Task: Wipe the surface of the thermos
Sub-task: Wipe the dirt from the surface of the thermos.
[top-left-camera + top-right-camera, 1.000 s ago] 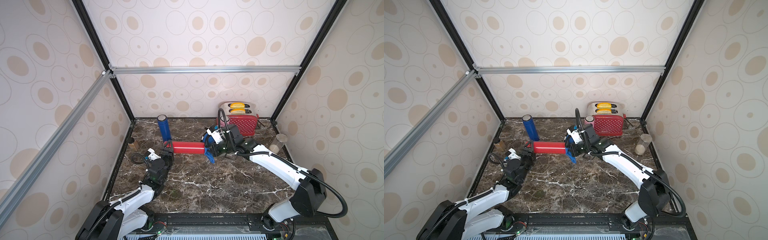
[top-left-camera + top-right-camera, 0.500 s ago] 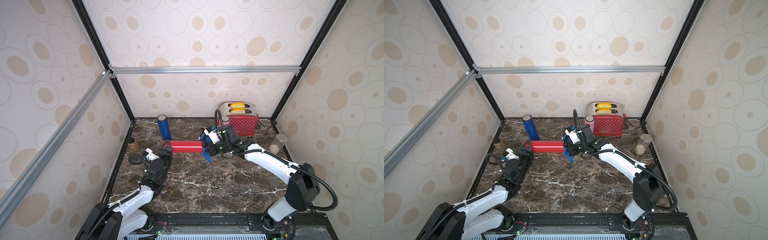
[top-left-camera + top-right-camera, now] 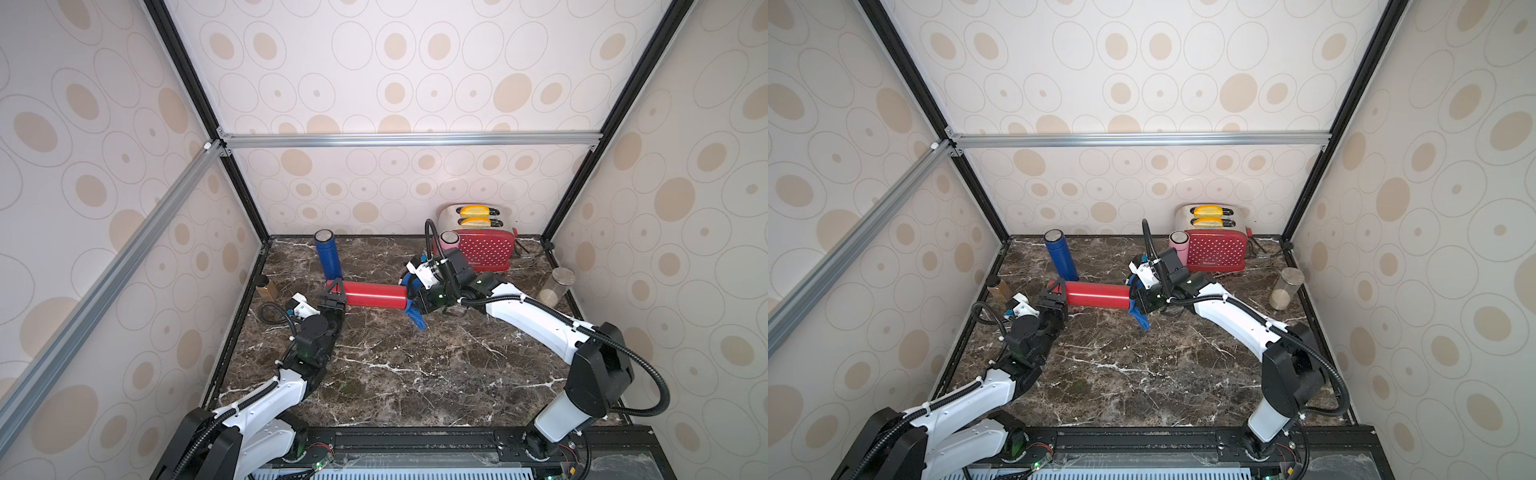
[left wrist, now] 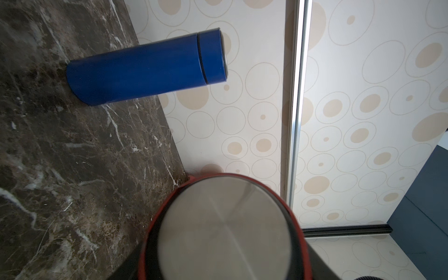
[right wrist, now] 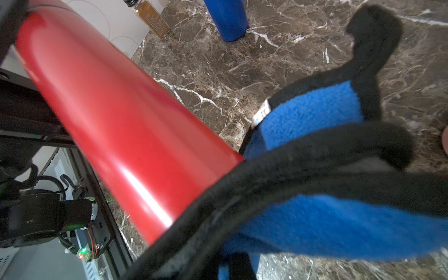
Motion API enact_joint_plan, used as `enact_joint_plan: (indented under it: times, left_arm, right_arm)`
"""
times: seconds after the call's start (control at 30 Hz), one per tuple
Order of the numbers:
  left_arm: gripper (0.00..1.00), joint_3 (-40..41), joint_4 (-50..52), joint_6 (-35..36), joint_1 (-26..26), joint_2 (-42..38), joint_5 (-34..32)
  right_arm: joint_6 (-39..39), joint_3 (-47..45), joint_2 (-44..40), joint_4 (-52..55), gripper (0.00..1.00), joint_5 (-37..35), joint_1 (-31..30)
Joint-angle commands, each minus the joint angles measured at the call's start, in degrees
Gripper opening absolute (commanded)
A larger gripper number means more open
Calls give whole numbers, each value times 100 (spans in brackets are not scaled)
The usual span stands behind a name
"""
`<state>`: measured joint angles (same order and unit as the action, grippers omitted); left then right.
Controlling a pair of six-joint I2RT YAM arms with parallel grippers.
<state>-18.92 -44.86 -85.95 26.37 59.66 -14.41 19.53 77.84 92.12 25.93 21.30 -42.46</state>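
Edging along the red thermos (image 3: 376, 294), the blue cloth (image 3: 415, 318) has moved slightly leftward.

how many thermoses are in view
3. Red thermos is held level by the left gripper; blue thermos stands just behind it; pink thermos stands upright beside the toaster, partly hidden.

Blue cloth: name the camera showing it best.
Right wrist view: the blue cloth is large at its lower right, black edging and tag visible, against the red thermos. Both top views show a small dangling piece; the left wrist view shows none.
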Motion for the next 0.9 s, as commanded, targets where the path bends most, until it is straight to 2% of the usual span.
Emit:
enact_joint_plan:
  times: [0.0,0.1,0.33,0.53,0.7,0.87]
  left_arm:
    - [0,-160,296,553,141,-145,778]
    - [0,-191,364,640,141,-262,864]
    - [0,-453,-158,639,133,-142,1397]
    - [0,-839,-157,1028,86,-97,1280]
    - [0,-1056,-299,1464,63,-5,999]
    - [0,-1564,280,2299,51,-37,884]
  right_arm:
    - [-227,476,-360,-538,0,527,-210]
    - [-214,465,-245,-575,0,537,-197]
    - [-166,267,386,-1018,0,732,-200]
    - [-167,219,834,-1146,0,1073,-321]
    - [-33,-29,635,-1141,0,1153,-496]
    - [213,-523,-45,-1105,0,1165,-605]
